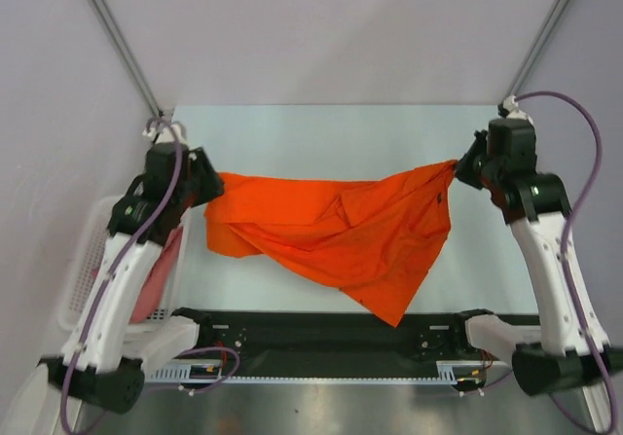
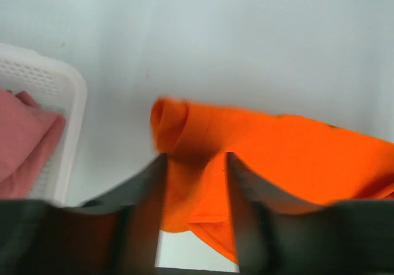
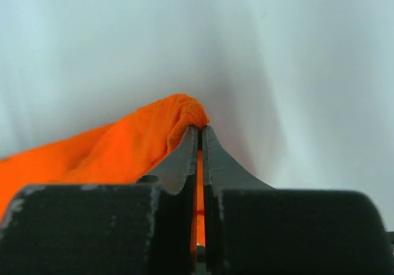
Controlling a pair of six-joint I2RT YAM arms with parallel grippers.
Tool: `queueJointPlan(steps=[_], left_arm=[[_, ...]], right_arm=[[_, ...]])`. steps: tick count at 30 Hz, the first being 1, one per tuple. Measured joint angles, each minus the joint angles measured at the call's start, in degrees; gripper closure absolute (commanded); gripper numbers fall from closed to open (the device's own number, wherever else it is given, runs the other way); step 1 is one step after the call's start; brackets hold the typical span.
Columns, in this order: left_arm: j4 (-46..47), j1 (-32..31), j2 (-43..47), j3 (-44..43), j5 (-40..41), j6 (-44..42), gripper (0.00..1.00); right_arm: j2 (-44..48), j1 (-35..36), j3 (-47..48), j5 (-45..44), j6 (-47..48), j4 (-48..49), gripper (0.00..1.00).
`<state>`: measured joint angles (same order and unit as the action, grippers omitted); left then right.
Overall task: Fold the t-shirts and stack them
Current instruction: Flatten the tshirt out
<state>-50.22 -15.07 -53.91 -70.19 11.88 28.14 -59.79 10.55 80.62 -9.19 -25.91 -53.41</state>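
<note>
The orange t-shirt (image 1: 331,231) is stretched out between the two claws over the pale counter (image 1: 321,143). It is bright orange, rumpled and partly doubled over itself, with diagonal creases through its middle. From the right claw (image 3: 198,128) the cloth is drawn taut in a raised corner, and below that claw a long pointed flap trails toward the near edge of the counter. A tiny dark speck is seen on the cloth just beside the right claw. At the left claw (image 2: 196,158) the shirt ends in a narrow, softly rolled edge.

The right claw is closed tight on the shirt's corner. Only a thin sliver of orange is visible in the slit between its fingers, and a small bunch of cloth is puckered up just past the tips.

The left claw is parted. Its two dark fingers (image 2: 144,195) are set well apart, with orange cloth lying in the gap between them and the rolled edge just beyond the tips. The view from that wrist is blurred, so whether the fingers touch the cloth cannot be told.

A salmon-pink t-shirt (image 2: 24,133) is seen crumpled inside a white lattice basket (image 2: 68,84), off to the outer side of the left claw and apart from the orange one.
</note>
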Motion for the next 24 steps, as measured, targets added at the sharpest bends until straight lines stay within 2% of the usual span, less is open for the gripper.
queueJointPlan(steps=[3, 7, 10, 13, 14, 17, 20, 24], left_arm=[[2.6, 0.4, -10.8, -1.8, -0.8, 0.0, 0.3], [3.5, 0.5, -29.4, -9.7, -2.2, -0.4, 0.28], [3.6, 0.5, -35.0, -12.2, -3.6, -1.2, 0.28], [4.2, 0.5, -33.0, -10.4, -6.4, -1.8, 0.3], [5.0, 0.5, -31.6, -8.5, -8.0, -1.8, 0.3], [7.4, 0.5, -28.3, -1.0, -13.5, -1.9, 0.34], [7.9, 0.0, -28.8, 4.5, -17.5, -1.6, 0.35], [8.2, -2.0, -28.0, 11.0, -18.1, 1.5, 0.42]], right_arm=[[-11.6, -5.1, 0.9, 1.0, -0.4, 4.3, 1.0], [-30.3, -10.2, 4.2, 2.3, -0.5, 9.6, 1.0], [-45.9, -13.0, 12.6, 2.6, 0.8, 8.5, 0.99], [-57.4, -15.4, 22.0, 3.0, 2.8, 6.1, 0.77], [-59.2, -16.0, 23.2, 2.8, 3.7, 5.2, 0.6], [-59.2, -16.9, 22.8, 1.3, 5.8, 2.3, 0.45], [-55.3, -16.2, 20.0, 1.0, 6.6, 1.9, 0.42], [-45.3, -11.9, 11.4, 2.0, 6.5, 1.6, 0.41]])
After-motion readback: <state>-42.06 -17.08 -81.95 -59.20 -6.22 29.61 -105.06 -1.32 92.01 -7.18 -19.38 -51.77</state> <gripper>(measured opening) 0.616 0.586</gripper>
